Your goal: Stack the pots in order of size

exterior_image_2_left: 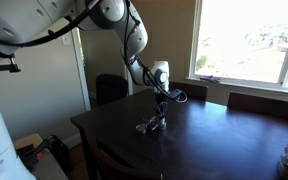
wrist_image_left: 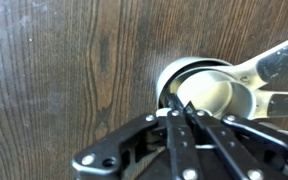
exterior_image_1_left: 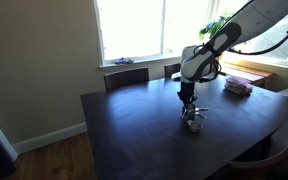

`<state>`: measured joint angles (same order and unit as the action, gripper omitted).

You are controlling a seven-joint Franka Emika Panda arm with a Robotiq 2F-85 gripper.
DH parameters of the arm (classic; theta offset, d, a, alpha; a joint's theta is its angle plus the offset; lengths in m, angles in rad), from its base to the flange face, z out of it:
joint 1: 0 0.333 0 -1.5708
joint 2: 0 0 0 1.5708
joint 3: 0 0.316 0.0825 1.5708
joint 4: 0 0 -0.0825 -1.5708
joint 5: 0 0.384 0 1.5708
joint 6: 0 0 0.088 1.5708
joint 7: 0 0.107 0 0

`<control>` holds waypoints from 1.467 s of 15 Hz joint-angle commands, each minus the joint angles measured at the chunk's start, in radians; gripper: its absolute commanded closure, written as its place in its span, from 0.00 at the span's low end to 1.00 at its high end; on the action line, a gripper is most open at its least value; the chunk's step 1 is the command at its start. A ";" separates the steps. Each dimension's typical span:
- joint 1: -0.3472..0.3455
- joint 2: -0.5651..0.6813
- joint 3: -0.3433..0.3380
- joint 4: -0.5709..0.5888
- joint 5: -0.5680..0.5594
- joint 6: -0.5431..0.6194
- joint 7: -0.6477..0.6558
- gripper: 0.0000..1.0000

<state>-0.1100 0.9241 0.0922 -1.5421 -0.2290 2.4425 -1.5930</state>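
Plainly nested, the shiny silver pots (wrist_image_left: pixel 209 100) show flat handles, jaws closed together at their rim.

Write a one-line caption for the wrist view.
Closed gripper at the rim of nested silver pots on a dark wooden table.

Shiny silver pots (wrist_image_left: pixel 212 98) sit nested on the dark table (wrist_image_left: pixel 64 70), handles splayed.

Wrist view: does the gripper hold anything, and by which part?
The gripper seems shut on a pot, at its near rim; the contact itself is hidden under the fingers.
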 commanded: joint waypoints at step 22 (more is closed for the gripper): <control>-0.013 -0.376 -0.011 -0.469 0.086 0.037 0.193 0.00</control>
<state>-0.1521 0.6613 0.1036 -1.8500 -0.1346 2.4477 -1.4663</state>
